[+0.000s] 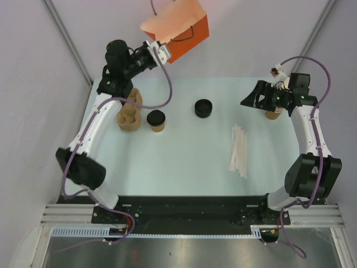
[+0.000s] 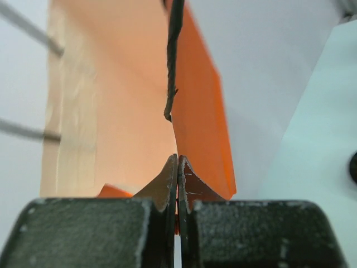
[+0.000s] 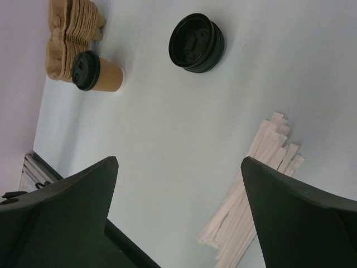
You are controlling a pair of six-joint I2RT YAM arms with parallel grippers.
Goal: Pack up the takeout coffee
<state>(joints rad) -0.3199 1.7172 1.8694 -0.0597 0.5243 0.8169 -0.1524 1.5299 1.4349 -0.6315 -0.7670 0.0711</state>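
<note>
Your left gripper [image 2: 177,170] is clenched on the orange bag [image 1: 187,33]. In the wrist view its two fingers press together with a sliver of orange paper between them, and the bag's black cord handle [image 2: 172,61] hangs just above. That puts your pinch on the bag's wall close to the mouth. I take this hold to be there to carry the bag through the air and set it down on the table. The takeout coffee [image 1: 157,119] is not in the bag. It stands upright on the table [image 1: 184,162] with its lid on, well apart from the bag on the side nearer the arm bases, and neither arm touches it. Your right gripper [image 3: 179,162] is released, with its fingers spread wide and nothing between them. It hangs far to the bag's right and nearer the bases, so it looks like the free one to fetch the cup. The stack of black lids [image 1: 203,108] also sits on the base side of the bag, a little to its right. You would likely need to clear that stack on the way across.
</note>
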